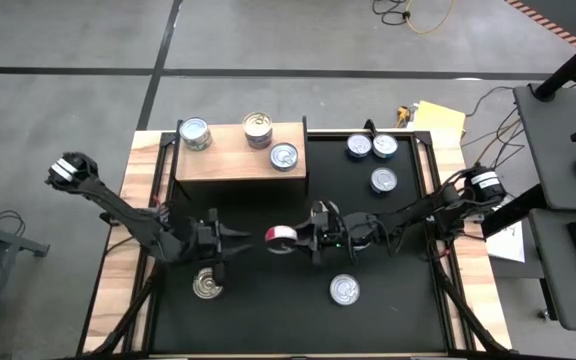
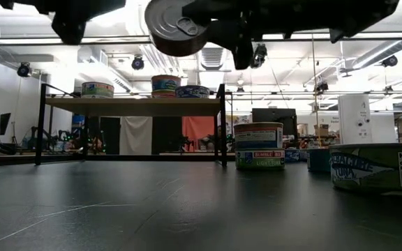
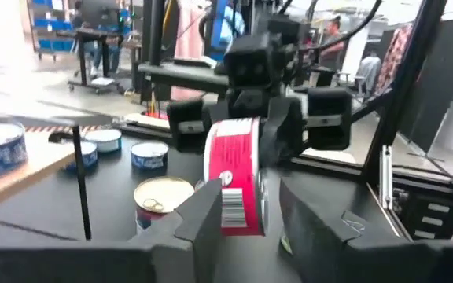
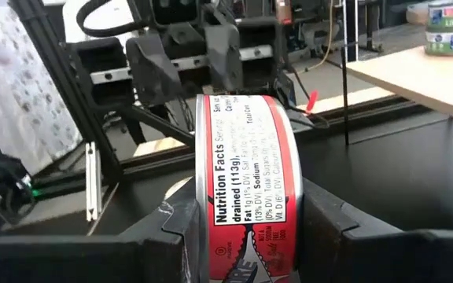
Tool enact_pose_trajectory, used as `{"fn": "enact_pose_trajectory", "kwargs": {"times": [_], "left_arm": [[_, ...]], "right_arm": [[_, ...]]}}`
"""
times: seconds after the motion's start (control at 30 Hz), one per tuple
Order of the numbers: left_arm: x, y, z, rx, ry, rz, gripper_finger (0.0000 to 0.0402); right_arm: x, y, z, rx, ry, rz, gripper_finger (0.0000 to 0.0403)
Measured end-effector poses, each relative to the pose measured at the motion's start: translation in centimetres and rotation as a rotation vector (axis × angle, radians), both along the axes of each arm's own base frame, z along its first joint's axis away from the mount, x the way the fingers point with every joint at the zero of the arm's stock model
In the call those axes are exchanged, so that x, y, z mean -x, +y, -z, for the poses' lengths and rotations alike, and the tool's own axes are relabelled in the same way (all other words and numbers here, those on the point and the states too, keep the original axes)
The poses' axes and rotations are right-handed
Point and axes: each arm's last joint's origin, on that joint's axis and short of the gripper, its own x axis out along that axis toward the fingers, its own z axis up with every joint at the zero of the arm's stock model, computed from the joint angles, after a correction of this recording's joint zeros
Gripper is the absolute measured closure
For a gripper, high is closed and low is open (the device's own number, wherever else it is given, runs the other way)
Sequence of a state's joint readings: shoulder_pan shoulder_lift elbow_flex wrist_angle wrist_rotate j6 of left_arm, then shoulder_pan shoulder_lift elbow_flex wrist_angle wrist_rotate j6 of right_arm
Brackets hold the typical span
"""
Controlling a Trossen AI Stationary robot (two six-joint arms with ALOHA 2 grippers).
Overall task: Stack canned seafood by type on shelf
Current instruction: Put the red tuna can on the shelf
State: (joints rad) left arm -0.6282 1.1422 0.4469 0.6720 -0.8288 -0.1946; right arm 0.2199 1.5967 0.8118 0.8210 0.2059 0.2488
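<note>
Handover step, mid-frame in the high view: red-labelled round metal tin (image 1: 281, 238) held on edge in the air between both arms. Right gripper (image 4: 246, 228) is clamped on it, fingers on top and bottom faces. Left gripper (image 3: 246, 216) is open and still short of the same tin; not gripping it yet. Light-brown wooden shelf (image 1: 230, 158) sits upper centre with more than three tins on top. Next, probably: one gripper takes it fully, the other lets go, then it goes to the shelf with its matching type.
</note>
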Motion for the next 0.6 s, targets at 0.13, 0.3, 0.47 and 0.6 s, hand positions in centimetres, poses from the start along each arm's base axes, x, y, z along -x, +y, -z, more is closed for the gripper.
{"fn": "enact_pose_trajectory", "kwargs": {"times": [0.13, 0.3, 0.47, 0.6], "left_arm": [[-1.1, -0.7, -0.1, 0.009, -0.002, -0.004, 0.0243], [-2.6, -1.4, -0.2, -0.043, 0.025, -0.073, 0.0186], [-2.9, -1.4, -0.2, -0.045, 0.027, -0.117, 0.0137], [-2.7, -1.0, 0.2, -0.057, 0.038, -0.18, 0.0116]], "right_arm": [[-0.6, 0.1, -0.2, 0.058, -0.006, -0.003, 0.0273], [-0.9, 0.2, -0.6, 0.129, -0.023, -0.009, 0.0273], [-1.2, 0.4, -1.1, 0.202, -0.04, -0.035, 0.0273], [-1.4, 0.5, -1.6, 0.243, -0.051, -0.038, 0.0273]]}}
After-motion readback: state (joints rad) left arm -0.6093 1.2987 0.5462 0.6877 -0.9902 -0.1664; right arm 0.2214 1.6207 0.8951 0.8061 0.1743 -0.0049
